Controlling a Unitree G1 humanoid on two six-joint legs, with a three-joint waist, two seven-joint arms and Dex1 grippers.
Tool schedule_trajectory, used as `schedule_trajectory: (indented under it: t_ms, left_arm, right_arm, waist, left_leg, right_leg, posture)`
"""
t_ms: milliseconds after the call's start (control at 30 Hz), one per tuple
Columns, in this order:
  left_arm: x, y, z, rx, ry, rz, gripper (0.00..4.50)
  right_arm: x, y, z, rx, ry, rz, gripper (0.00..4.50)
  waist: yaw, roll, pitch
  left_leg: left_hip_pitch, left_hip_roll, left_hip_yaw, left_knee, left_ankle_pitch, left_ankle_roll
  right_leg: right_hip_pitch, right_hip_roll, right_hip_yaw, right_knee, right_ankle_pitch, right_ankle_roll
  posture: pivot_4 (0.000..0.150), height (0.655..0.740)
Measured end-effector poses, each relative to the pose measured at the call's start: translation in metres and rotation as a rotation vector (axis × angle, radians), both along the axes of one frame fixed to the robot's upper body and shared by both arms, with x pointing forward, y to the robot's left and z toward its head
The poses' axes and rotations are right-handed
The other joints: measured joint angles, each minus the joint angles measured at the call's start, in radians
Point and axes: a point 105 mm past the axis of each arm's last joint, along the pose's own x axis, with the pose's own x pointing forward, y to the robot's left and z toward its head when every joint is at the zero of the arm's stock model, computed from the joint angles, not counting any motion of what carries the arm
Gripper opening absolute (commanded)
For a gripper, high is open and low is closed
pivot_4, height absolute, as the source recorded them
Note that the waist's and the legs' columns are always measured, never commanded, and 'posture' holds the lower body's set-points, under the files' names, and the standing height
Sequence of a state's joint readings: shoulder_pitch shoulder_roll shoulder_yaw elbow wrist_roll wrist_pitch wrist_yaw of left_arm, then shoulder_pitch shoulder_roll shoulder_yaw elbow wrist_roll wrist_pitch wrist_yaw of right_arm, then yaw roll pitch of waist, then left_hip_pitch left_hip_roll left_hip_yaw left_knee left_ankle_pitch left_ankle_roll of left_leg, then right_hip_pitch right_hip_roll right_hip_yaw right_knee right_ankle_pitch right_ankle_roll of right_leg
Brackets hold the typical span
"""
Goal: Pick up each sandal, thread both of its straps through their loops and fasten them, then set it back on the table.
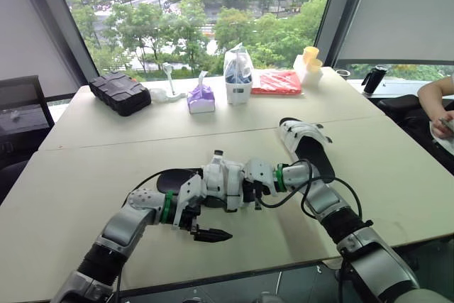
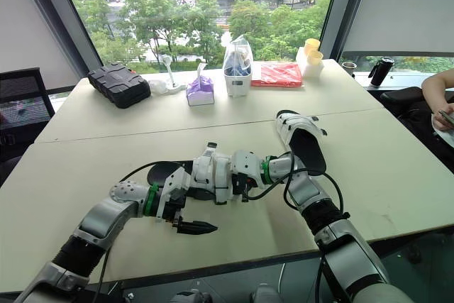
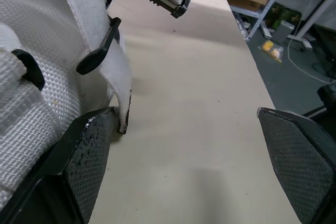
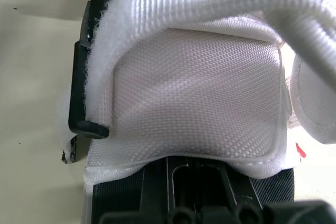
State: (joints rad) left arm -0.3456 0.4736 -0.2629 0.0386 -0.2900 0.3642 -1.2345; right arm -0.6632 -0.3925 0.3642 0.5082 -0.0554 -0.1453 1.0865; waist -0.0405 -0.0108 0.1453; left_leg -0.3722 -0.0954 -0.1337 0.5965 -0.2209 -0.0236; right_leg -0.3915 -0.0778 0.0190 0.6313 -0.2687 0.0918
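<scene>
"Well, what's nearest the front edge?"

"The left gripper [image 3: 184, 129], low over the table [image 1: 71, 175]. Its fingers [image 3: 86, 156] are spread wide with bare tabletop between them. One sits just beside the hanging end of a white strap [image 3: 118, 85] of the near sandal [image 1: 176, 177]."

"And where is that sandal?"

"On the table, near the front edge and about the middle, between the two arms. Its black sole shows on the left arm's side. The woven white straps bunch up at the end nearer the right gripper [image 1: 250, 191]. A black plastic loop [image 3: 98, 52] stands out from the strap's edge."

"Is the right gripper holding it?"

"It is close up against the woven strap, but whether it is clamped on anything I cannot tell."

"Further out?"

"The second sandal [image 1: 306, 145] lies flat beyond the right forearm, apart from the first. White straps cover its far half, and its black footbed is towards the robot."

"And at the back?"

"On the far table [image 1: 142, 127] are a black case [image 1: 119, 93], a purple tissue pack [image 1: 201, 98], a white container [image 1: 237, 90] with a bag in it, a red packet [image 1: 277, 82] and yellow cups [image 1: 311, 58]. A black tumbler [image 1: 374, 79] stands off to the right. A person's arm [image 1: 434, 95] shows at the right edge."
</scene>
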Motion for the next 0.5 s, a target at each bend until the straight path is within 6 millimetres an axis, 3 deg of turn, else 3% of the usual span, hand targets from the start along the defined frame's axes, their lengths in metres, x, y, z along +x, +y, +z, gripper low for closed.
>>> schedule_trajectory:
  t_ms: [167, 233, 267, 500]
  left_arm:
    - [-0.001, -0.008, -0.003, -0.019, 0.007, 0.011, 4.45]
    - [-0.002, -0.011, -0.005, -0.023, 0.016, 0.013, 3.95]
    - [-0.003, -0.012, -0.007, -0.026, 0.021, 0.016, 3.63]
    - [-0.002, -0.012, -0.009, -0.015, 0.034, 0.031, 0.06]
  right_arm:
    - [0.0, 0.0, 0.0, 0.0, 0.0, 0.0, 0.0]
    - [0.0, 0.0, 0.0, 0.0, 0.0, 0.0, 0.0]
    - [0.0, 0.0, 0.0, 0.0, 0.0, 0.0, 0.0]
    - [0.0, 0.0, 0.0, 0.001, 0.0, 0.0, 0.0]
  waist:
    - [0.0, 0.0, 0.0]
    - [0.0, 0.0, 0.0]
    - [-0.001, 0.0, 0.0]
    - [-0.001, 0.0, 0.0]
  left_leg:
    - [0.0, 0.0, 0.0, 0.0, 0.0, 0.0]
    - [0.0, 0.0, 0.0, 0.0, 0.0, 0.0]
    - [0.0, 0.0, 0.0, 0.0, 0.0, 0.0]
    - [0.0, 0.0, 0.0, 0.0, 0.0, 0.0]
  right_leg:
    - [0.0, 0.0, 0.0, 0.0, 0.0, 0.0]
    - [0.0, 0.0, 0.0, 0.0, 0.0, 0.0]
    - [0.0, 0.0, 0.0, 0.0, 0.0, 0.0]
    - [0.0, 0.0, 0.0, 0.0, 0.0, 0.0]
  posture:
    - [0.15, 0.74]
    - [0.15, 0.74]
    - [0.15, 0.74]
    - [0.15, 0.74]
